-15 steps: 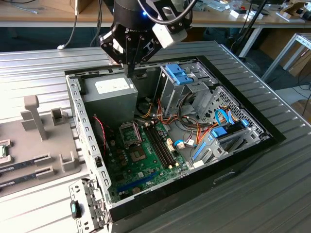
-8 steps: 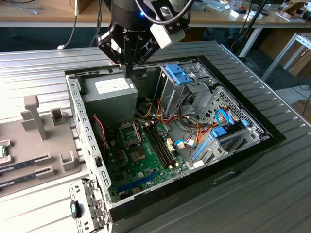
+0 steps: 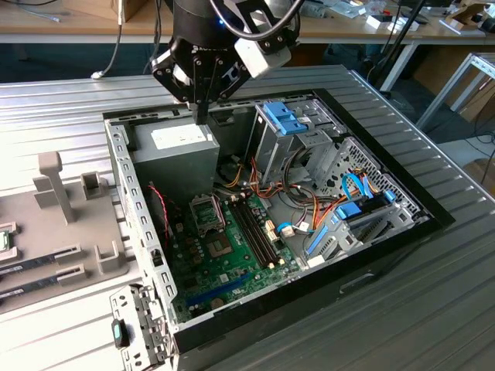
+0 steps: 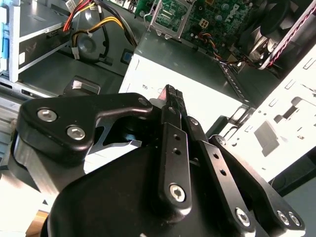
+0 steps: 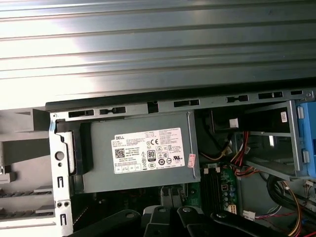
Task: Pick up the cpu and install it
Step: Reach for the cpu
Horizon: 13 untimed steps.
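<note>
My gripper (image 3: pixel 203 116) hangs with its fingers pointing down over the back of the open computer case (image 3: pixel 147 232), just above the grey power-supply box (image 3: pixel 179 147). In the second wrist view the gripper (image 4: pixel 173 92) is shut, its two black fingertips pressed together with nothing visible between them. A small flat piece with a green rim, apparently the cpu (image 3: pixel 4 241), lies on the grey holder at the exterior view's left edge, mostly cut off and far from the gripper. The motherboard's socket (image 3: pixel 207 212) stands with its metal frame (image 4: pixel 170 17) open.
Memory sticks (image 3: pixel 39 267) lie in the grey holder (image 3: pixel 69 209) outside the case. A dark bare chip (image 3: pixel 219 246), memory slots (image 3: pixel 251 224), loose cables (image 3: pixel 271 185) and blue drive cages (image 3: pixel 282 120) crowd the case. The power supply (image 5: pixel 143 153) lies directly below the wrist.
</note>
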{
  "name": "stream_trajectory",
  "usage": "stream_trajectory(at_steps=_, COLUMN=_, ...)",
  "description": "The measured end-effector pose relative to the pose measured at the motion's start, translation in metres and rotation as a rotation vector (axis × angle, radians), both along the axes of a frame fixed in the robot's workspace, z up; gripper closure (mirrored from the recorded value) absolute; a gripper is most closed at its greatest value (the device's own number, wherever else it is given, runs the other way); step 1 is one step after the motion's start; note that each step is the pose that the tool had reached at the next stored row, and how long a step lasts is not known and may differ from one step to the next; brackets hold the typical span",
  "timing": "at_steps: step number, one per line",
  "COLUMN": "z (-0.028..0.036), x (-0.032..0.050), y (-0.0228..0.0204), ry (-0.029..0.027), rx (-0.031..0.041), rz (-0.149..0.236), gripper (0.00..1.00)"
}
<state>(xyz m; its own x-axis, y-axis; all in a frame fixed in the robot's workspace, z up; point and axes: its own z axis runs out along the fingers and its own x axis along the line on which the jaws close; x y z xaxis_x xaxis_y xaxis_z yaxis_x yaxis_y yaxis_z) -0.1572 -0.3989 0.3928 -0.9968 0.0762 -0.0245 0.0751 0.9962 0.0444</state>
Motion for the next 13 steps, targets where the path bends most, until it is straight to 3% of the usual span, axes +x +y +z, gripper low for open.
stream_trajectory(at_steps=13, z=-0.0002, x=-0.007, y=0.0, ry=0.0, rx=0.0, rz=0.0, gripper=0.89)
